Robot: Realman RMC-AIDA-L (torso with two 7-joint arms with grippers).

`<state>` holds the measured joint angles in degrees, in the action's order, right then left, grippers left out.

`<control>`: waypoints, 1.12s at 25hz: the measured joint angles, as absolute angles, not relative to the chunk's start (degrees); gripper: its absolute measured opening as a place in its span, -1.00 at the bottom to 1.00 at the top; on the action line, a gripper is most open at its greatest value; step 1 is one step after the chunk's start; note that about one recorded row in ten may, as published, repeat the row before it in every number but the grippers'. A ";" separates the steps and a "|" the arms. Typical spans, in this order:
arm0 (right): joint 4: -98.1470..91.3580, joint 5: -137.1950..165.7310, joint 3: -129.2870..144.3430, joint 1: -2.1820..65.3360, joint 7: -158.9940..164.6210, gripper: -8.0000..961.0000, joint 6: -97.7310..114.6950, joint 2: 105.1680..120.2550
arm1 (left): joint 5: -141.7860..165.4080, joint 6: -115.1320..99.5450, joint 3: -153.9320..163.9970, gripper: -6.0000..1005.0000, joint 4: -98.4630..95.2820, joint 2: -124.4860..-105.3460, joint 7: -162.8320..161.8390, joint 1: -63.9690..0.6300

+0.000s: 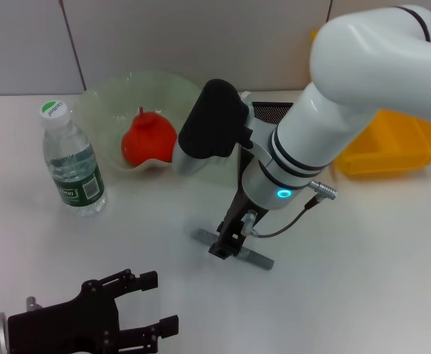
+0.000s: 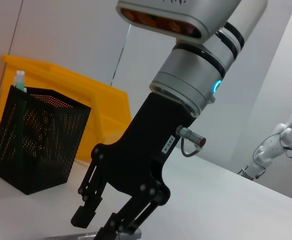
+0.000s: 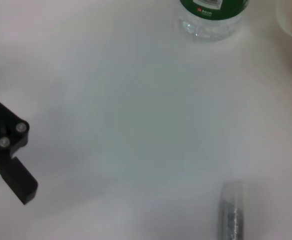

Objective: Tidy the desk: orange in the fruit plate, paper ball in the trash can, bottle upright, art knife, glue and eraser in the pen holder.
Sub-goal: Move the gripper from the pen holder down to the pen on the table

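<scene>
- Right gripper of mine is down at the desk, fingers spread to either side of the art knife, a slim grey bar lying flat in front of me; the left wrist view shows the fingertips low around it, though I cannot tell whether they touch it yet.
- My judgement: the knife is light, stiff and narrow, with a smooth casing that could slip or swivel in a pinch.
- Taking it across its width near the middle, where I stand now, should keep it from tipping end-down when lifted.
- It lies very low, so the fingertips must reach almost to the surface before pinching.
- Behind my right arm stands the pen holder, with something green-topped already poking out of it; the knife goes in there end first.
- Left gripper hovers above the desk at the near edge, fingers apart, holding nothing.
- Orange sits in the fruit plate, the bottle is upright, the trash can stands far right.
</scene>
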<state>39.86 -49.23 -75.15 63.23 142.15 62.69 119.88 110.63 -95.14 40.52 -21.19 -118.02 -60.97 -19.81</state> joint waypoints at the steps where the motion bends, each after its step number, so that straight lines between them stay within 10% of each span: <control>1: 39.42 -49.15 -75.15 63.79 142.19 -0.25 62.97 119.88 | 110.60 -95.14 40.51 0.71 -21.24 -118.03 -61.00 -19.71; 28: 34.62 -49.70 -75.14 66.69 142.02 -0.26 63.23 119.88 | 110.56 -95.19 40.52 0.71 -21.20 -118.03 -61.53 -19.76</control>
